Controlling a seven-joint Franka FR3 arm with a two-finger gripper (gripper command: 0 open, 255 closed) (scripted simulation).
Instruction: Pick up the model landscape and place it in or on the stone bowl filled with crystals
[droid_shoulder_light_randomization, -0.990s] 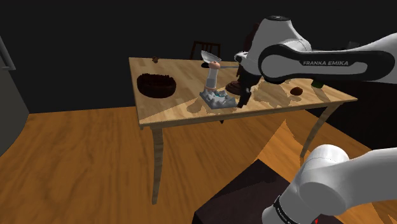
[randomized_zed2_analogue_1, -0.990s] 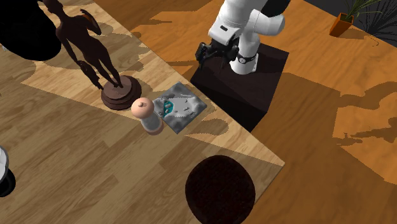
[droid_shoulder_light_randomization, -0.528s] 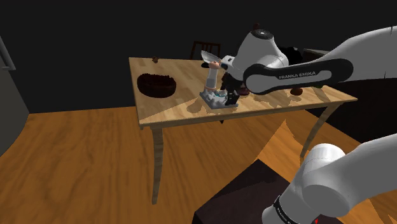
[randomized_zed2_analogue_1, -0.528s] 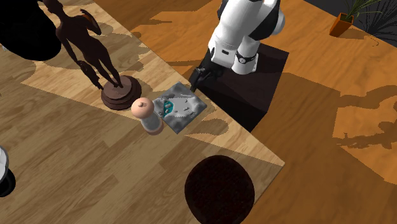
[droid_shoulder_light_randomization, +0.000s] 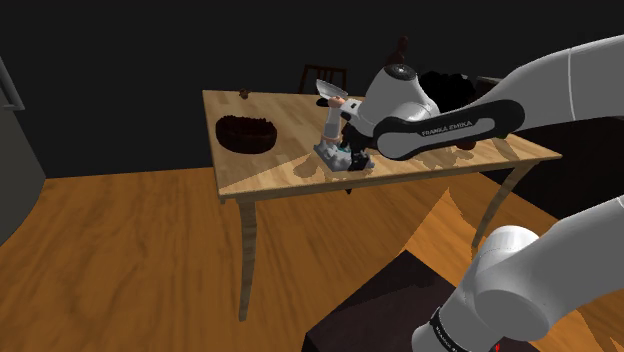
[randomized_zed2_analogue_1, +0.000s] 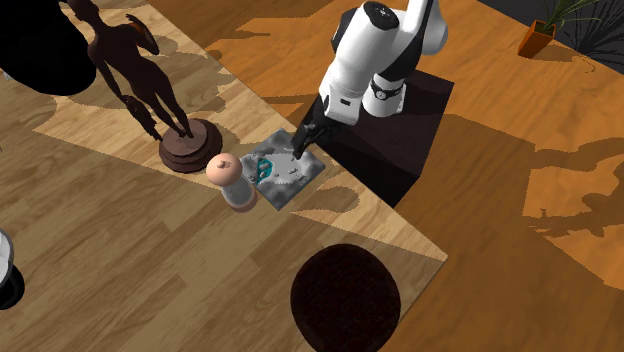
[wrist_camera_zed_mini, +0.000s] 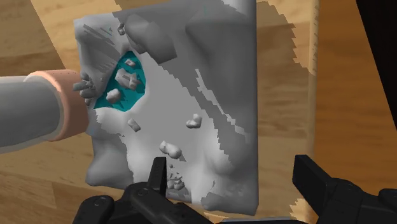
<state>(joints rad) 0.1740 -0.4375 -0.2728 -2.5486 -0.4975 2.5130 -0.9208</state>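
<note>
Your tool (wrist_camera_zed_mini: 235, 175) hangs wide open over the grey model landscape (wrist_camera_zed_mini: 191, 108), which lies flat on the desk (droid_shoulder_light_randomization: 270, 175); a pink-rimmed cylinder (wrist_camera_zed_mini: 38, 114) stands just beside the landscape, the dark bowl (droid_shoulder_light_randomization: 246, 132) well apart from it
</note>
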